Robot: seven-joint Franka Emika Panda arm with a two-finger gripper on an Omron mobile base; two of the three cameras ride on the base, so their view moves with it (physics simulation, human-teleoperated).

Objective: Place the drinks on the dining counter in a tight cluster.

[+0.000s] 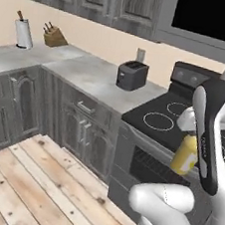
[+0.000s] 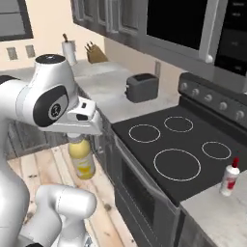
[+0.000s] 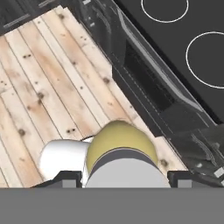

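Yellow bottle (image 2: 81,159), grey-capped: hung upright between the jaws, which were clenched on its neck, well above the wooden floor (image 3: 39,83), beside the stove (image 2: 178,154). Presumably carried high for transfer. White red-capped bottle (image 2: 230,177): stood on the stove-side surface (image 2: 217,212), far from the jaws.

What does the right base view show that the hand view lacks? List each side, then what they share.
Right base view alone: toaster, knife block, and the slim white bottle with red cap on the counter right of the stove. Hand view alone: the grey cap seen from above. Both: the yellow bottle held in the gripper, the stove, the plank floor.
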